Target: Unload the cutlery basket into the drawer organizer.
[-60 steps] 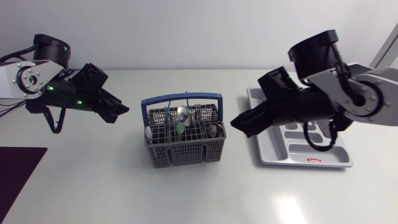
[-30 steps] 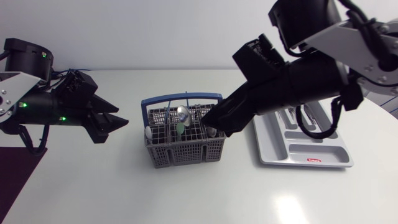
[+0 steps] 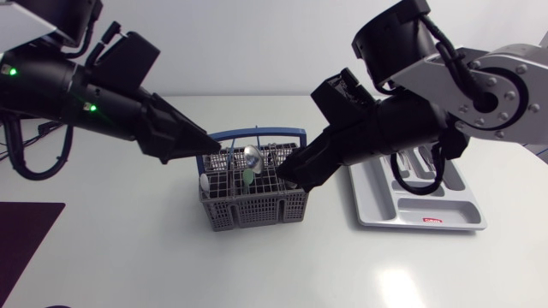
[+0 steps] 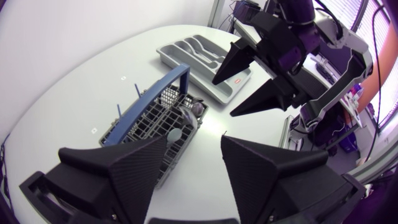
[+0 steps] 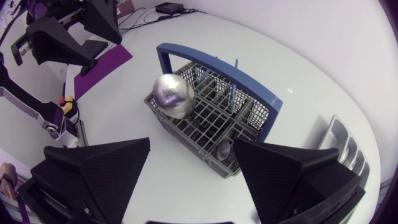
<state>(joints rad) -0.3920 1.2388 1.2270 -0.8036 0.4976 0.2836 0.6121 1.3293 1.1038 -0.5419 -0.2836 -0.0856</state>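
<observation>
Left arm has swung right in from the side. Its left gripper (image 3: 211, 146), which sat well left of the basket half a second ago, now hangs at the left end of the blue handle (image 3: 251, 134). The right arm has also moved in and is now over the basket's right side.

Left gripper first: in its own wrist view (image 4: 194, 142) the two wedge fingers stand wide apart with nothing between them, only basket and bare table showing through the gap. Right gripper (image 3: 288, 174) is the same story, and its wrist view (image 5: 192, 143) shows the jaws spread wide and empty, looking down on the grid at a slant.

Out from the claws, the cutlery basket (image 3: 253, 208) stands upright at mid-table, both grippers poised over it from opposite sides. The grey wire walls are clear in the right wrist view (image 5: 163, 112) and the left one (image 4: 144, 127). A big spoon (image 3: 252, 156) stands bowl-up inside, bright under the right wrist camera (image 5: 171, 96). A smaller spoon (image 5: 225, 149) sits in the compartment nearest the right gripper.

Further right, apart from the basket, the drawer organizer (image 3: 373, 215) lies flat on the white table (image 3: 128, 257), with cutlery already in its slots.
</observation>
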